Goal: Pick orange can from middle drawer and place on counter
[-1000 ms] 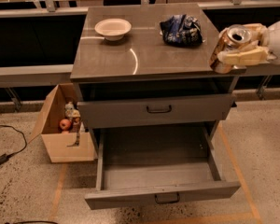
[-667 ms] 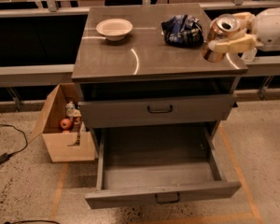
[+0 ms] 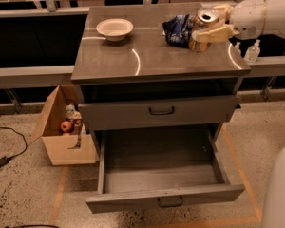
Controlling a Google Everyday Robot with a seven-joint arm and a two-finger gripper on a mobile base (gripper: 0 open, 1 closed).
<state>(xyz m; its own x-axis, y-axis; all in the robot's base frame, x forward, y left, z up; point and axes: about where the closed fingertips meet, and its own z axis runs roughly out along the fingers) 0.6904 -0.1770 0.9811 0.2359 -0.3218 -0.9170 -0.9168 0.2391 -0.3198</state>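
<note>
My gripper [image 3: 208, 28] reaches in from the right and is shut on the orange can [image 3: 206, 17]. It holds the can tilted over the back right part of the counter [image 3: 147, 56], right next to a dark blue snack bag [image 3: 177, 26]. I cannot tell whether the can's bottom touches the counter. The middle drawer [image 3: 161, 177] is pulled out wide below, its grey floor bare, with a small dark handle [image 3: 170, 202] on its slim front.
A white bowl [image 3: 115, 28] stands at the counter's back left. The taller-fronted drawer [image 3: 161, 110] above the open one is closed. A cardboard box [image 3: 61, 132] with small items sits on the floor at left. A clear bottle [image 3: 252, 51] stands on the rail at right.
My gripper has carried the orange can leftward, from beyond the counter's right edge to over the counter beside the blue bag.
</note>
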